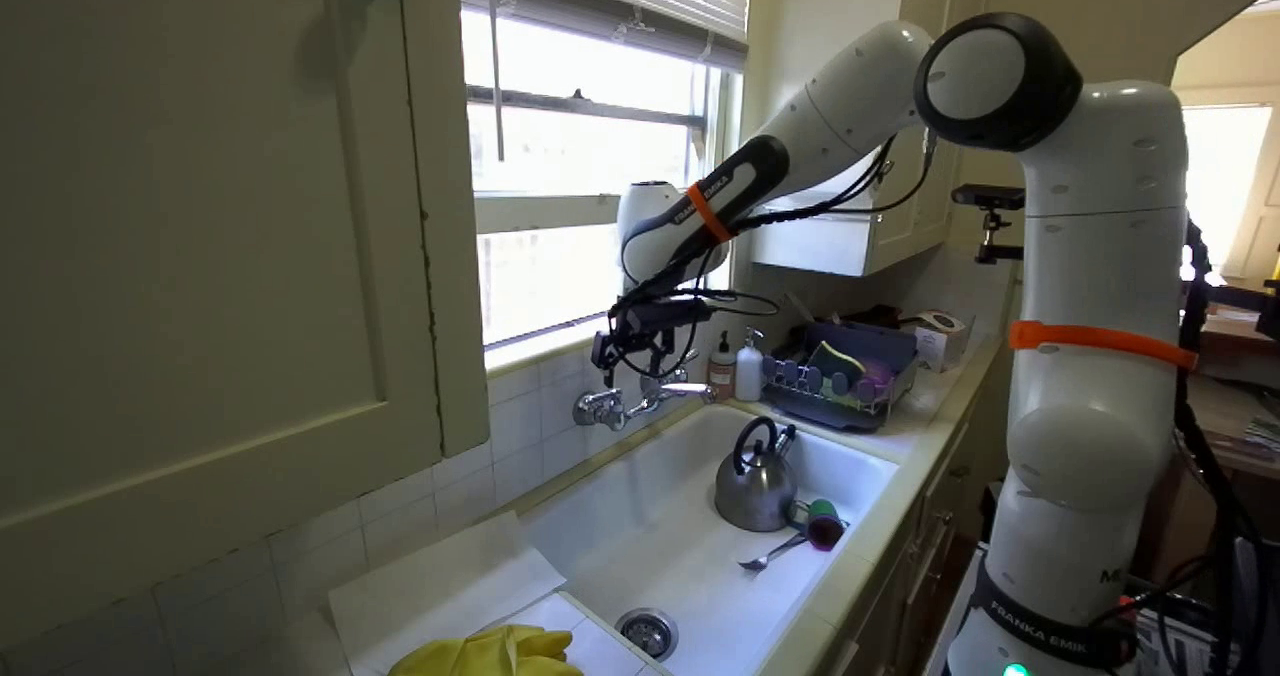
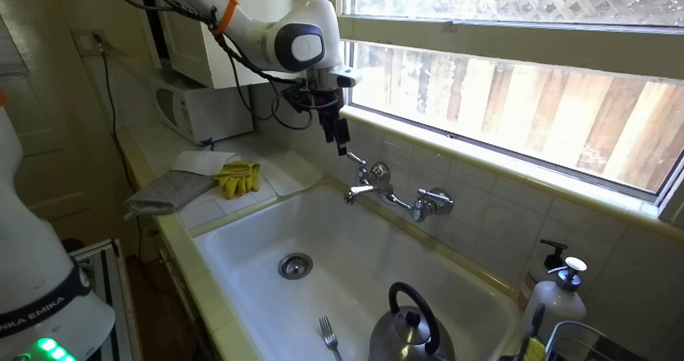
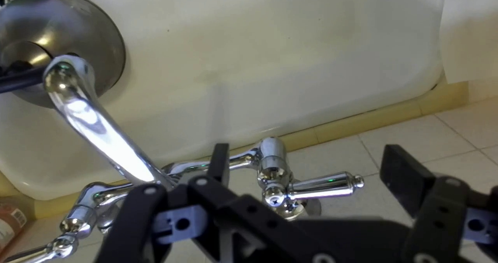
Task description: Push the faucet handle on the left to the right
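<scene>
handle (image 3: 323,187) is sitting at the back of the sink (image 3: 295,56), on the end away from the kettle (image 3: 91,35); it's pointing away from the spout (image 3: 101,123). gripper (image 3: 312,170) is hanging over it, tips down in both exterior views. fingers (image 3: 406,177) are standing wide apart, gripping nothing; in the wrist view the handle is lying between them, with a gap past its knobbed end. not seeing clearly whether anything is touching.

handling, my guess: rigid chrome, fixed at its base, so it's going to be turning, never lifting. not fragile. drag is unknown, probably modest. surface is looking smooth and rounded, so a pinch is likely slipping; no need to be clamping. i'd be pushing its flank near the knobbed end, where leverage is best. shoving straight along it would only be loading the base.
</scene>
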